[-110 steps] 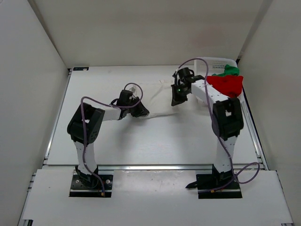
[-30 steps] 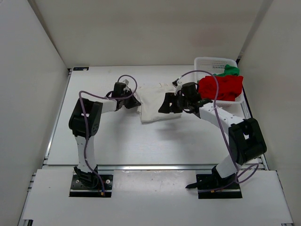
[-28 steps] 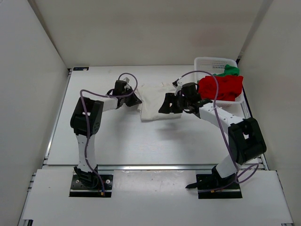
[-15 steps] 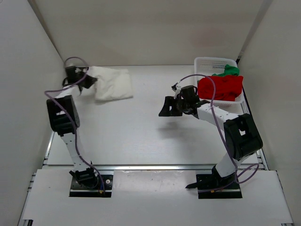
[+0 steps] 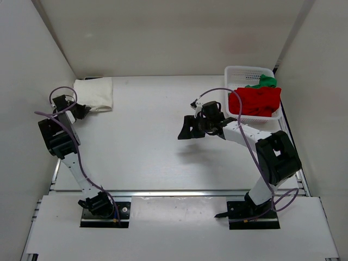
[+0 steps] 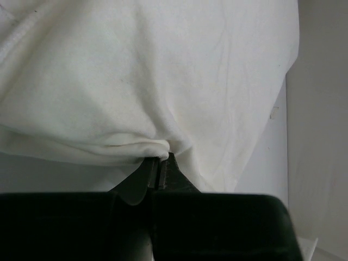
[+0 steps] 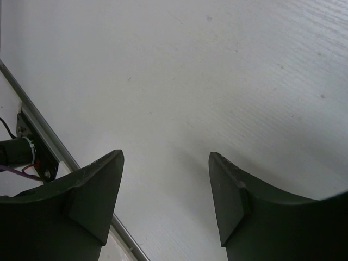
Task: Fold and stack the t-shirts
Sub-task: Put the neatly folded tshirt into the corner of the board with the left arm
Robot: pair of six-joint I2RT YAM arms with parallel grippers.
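At upper left of the top view, cream-white t-shirt [image 5: 95, 93] lies folded on worktop [image 5: 147, 152], L end effector [image 6: 162, 165] pinching its edge. R end effector [image 5: 187, 129] spread wide, mid-frame. Red t-shirt [image 5: 254, 101] & green t-shirt [image 5: 266, 81] in basket [image 5: 242, 71], upper right.

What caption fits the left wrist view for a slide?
Close-up: left end effector shut on a pinched fold of the white shirt, which fills most of the frame.

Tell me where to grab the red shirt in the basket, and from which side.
Probably pinch the red shirt at its raised fold over the basket rim, coming from above on the side facing the open right end effector. The cloth heaps above the rim there, clear of the green shirt behind.
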